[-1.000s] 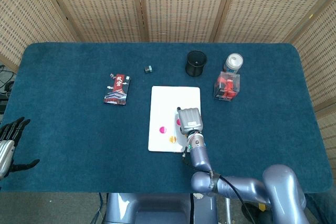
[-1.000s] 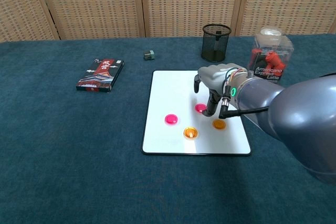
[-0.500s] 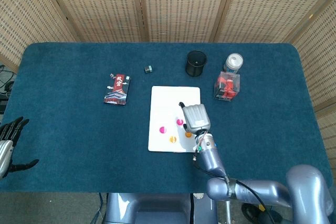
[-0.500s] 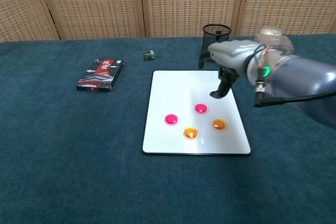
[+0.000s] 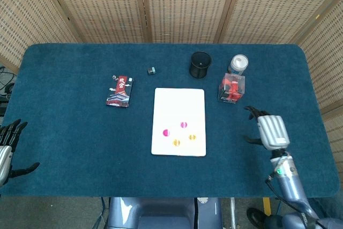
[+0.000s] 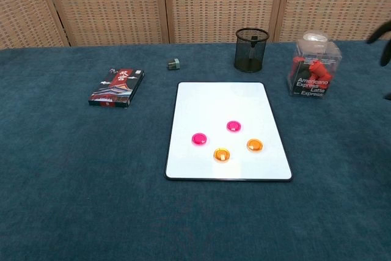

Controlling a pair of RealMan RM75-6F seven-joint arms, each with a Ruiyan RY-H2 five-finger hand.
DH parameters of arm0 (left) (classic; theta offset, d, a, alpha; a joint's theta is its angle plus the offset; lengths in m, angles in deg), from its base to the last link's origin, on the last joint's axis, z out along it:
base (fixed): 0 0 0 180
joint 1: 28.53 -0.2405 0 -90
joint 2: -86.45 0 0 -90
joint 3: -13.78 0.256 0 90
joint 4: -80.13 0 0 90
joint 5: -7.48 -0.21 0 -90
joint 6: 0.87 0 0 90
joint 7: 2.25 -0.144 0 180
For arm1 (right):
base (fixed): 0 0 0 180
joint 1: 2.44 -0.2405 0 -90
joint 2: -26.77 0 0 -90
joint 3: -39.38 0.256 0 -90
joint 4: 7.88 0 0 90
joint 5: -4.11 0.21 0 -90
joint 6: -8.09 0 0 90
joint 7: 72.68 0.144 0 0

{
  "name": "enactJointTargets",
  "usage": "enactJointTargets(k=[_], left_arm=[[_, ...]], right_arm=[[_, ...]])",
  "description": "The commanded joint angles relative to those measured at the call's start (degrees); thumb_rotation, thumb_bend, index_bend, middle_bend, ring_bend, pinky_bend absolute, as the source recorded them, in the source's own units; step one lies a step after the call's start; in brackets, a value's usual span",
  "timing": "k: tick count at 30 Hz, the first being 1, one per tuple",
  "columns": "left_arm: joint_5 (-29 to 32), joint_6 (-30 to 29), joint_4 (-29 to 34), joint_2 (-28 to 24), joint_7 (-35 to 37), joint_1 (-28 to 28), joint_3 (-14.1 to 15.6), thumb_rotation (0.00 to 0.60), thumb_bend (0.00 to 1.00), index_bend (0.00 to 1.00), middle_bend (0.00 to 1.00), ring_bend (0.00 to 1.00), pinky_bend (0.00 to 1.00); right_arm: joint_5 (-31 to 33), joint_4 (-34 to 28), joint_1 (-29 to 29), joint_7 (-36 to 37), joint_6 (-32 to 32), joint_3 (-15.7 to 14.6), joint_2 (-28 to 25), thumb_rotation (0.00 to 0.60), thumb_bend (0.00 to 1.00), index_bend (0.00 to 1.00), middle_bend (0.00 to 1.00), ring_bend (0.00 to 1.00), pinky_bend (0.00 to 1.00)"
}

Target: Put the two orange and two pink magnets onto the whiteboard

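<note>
So on the blue cloth-covered table (image 6: 61,200) there's a black mesh pen cup (image 6: 251,49) standing upright near the back, and well left of it a tiny dark gray clip-looking thing (image 6: 173,63), too small to tell what exactly. Off to the right is a clear "Americano Express Latte" box (image 6: 313,69) with red stuff inside, a white-capped bottle (image 5: 238,64) just behind it. Far left lies a flat red-and-black card box (image 6: 117,87). Woven wicker screens (image 6: 214,1) behind.
</note>
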Motion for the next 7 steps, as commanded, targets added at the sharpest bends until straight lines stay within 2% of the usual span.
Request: enactJointTargets(k=[1, 4, 7], left_arm=[[-0.98, -1.9, -1.24, 1.52, -0.07, -0.84, -0.22, 0.6, 0.08, 0.0, 0.0, 0.0, 0.0], [-2.27, -3.63, -2.88, 2.47, -0.52, -1.28, -0.36, 0.6, 0.03, 0.0, 0.0, 0.0, 0.0], [-3.19, -4.73, -4.72, 3.24, -0.24, -1.55, -0.48, 0.6, 0.0, 0.0, 0.0, 0.0, 0.0]], right_arm=[[-7.14, 4.23, 8.39, 9.47, 6.67, -4.62, -4.38, 0.6, 0.0, 0.09, 0.02, 0.0, 0.22], [-9.59, 4.55, 11.34, 11.68, 10.33, -4.99, -4.87, 0.6, 0.0, 0.03, 0.0, 0.0, 0.14], [-11.46, 3.94, 13.68, 12.37, 13.41, -4.7, -5.25, 0.6, 0.0, 0.0, 0.0, 0.0, 0.1]])
